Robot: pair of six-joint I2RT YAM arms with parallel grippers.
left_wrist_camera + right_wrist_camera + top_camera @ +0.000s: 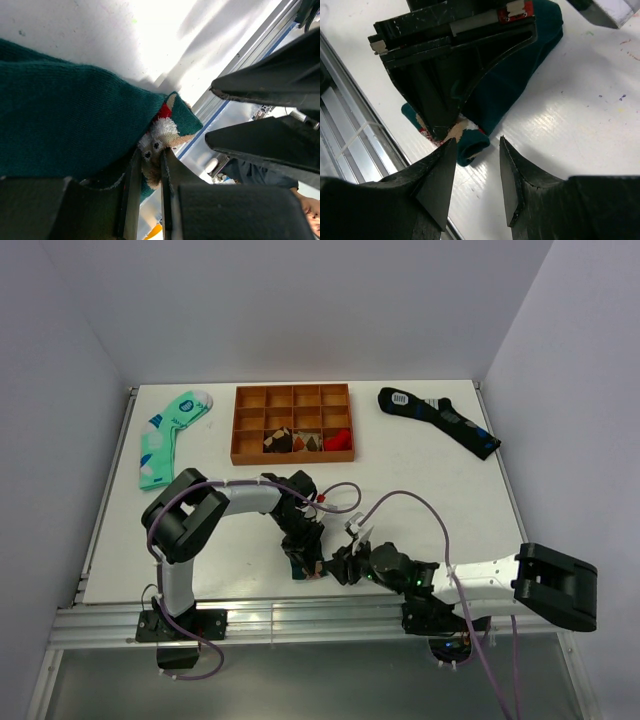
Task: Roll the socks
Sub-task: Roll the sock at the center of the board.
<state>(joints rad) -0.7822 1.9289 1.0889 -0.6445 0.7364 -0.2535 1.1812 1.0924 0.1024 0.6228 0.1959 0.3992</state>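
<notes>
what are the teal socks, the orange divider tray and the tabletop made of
The teal socks look like matte knitted fabric: fine knit rows show, and the cartoon patch is fuzzy. The orange divider tray is probably plastic or painted wood, matte and uniform in colour; too small to settle. The tabletop is white, smooth, slightly glossy, likely plastic or laminate, judging by its sheen and fine parallel lines.

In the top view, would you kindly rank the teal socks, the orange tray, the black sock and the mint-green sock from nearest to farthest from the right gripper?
1. teal socks, just in front of the right gripper, at the near edge.
2. orange tray, far centre.
3. black sock, far right.
4. mint-green sock, far left.
</notes>
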